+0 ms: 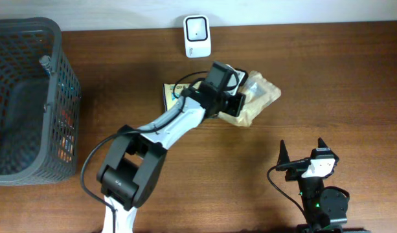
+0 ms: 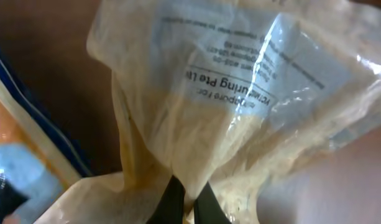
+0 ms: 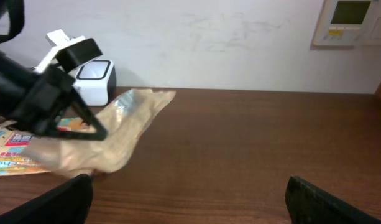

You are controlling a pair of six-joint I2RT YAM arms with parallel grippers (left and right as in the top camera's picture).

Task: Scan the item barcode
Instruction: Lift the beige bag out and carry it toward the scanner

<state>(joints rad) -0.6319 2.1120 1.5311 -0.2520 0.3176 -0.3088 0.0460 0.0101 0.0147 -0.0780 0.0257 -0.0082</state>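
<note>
Item: translucent plastic bag (image 1: 261, 96) (printed label showing), far centre of desk (image 1: 340, 71), just near-right of barcode scanner (image 1: 197, 36).
Left gripper (image 2: 189, 200): clamped on the bag.
Right gripper (image 1: 302, 147): jaws apart, empty, near right.
Also: colourful packet (image 1: 169, 96) beside bag; mesh basket (image 1: 30, 97), left.

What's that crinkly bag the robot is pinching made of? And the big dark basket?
The bag looks like thin, glossy, see-through plastic: it wrinkles, shines, and print shows on it. The basket seems to be dark grey moulded plastic mesh with a matte look, though coated wire is possible.
</note>
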